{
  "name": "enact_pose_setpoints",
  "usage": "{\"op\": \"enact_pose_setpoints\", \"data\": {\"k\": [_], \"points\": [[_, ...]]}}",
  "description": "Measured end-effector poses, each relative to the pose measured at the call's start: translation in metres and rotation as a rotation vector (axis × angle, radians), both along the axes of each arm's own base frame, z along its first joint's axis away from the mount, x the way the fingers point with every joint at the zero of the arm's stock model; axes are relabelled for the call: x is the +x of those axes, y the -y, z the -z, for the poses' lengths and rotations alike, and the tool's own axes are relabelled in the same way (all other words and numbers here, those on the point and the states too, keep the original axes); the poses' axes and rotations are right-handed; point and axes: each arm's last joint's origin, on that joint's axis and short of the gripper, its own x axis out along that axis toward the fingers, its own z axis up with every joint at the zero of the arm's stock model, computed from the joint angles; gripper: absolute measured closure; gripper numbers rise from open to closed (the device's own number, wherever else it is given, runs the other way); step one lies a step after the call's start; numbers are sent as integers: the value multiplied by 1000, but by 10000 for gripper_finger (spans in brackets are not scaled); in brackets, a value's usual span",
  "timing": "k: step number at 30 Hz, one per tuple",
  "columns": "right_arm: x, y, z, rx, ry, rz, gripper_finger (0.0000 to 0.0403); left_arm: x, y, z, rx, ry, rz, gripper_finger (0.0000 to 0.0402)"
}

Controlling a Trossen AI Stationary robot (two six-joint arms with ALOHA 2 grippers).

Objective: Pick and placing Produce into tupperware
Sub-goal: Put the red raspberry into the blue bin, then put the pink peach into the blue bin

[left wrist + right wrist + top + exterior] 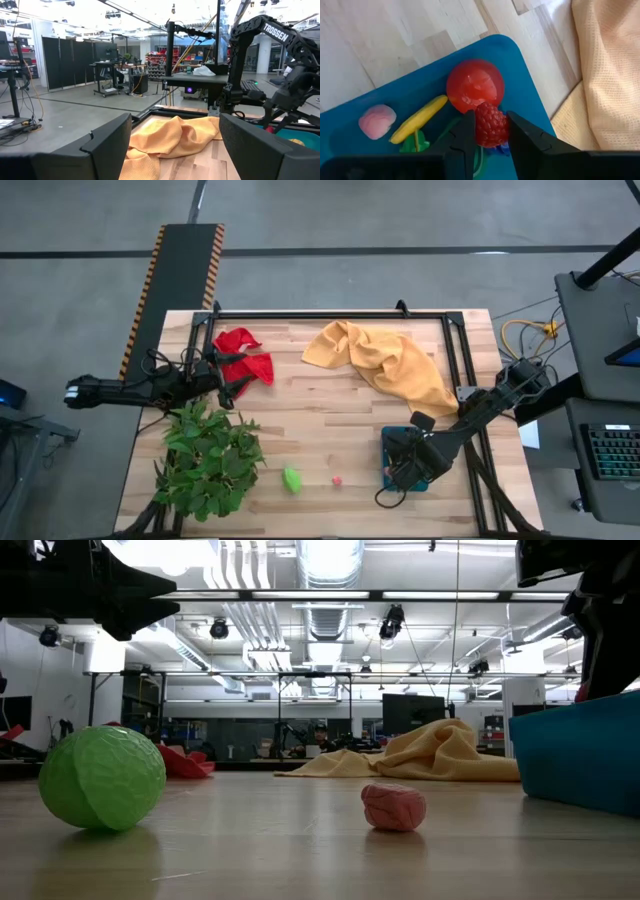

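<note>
Waiting at the table's left side beside the red cloth [243, 354] and above the leafy plant [208, 458], the left gripper [232, 383] hangs with its fingers spread wide and nothing between them. Toward the middle of the front edge lie a lime green piece [291, 479] and a small pink piece [338, 479], loose on the wood, with the yellow cloth [385, 362] behind them. At the right, the right gripper [489, 134] sits over the teal tupperware [522, 82], pinching a red raspberry [491, 124] above a red ball [472, 90], a yellow piece [418, 119] and a pink piece [376, 121] already inside.
</note>
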Motion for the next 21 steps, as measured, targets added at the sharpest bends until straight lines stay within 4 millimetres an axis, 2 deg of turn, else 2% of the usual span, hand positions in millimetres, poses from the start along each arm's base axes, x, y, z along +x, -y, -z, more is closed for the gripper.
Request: {"op": "enact_pose_setpoints", "data": {"k": [17, 21], "points": [[2, -1, 0, 21, 43, 47, 218, 0, 0, 0, 0, -1, 0, 114], [8, -7, -5, 19, 166, -17, 213, 0, 0, 0, 0, -1, 0, 114]]}}
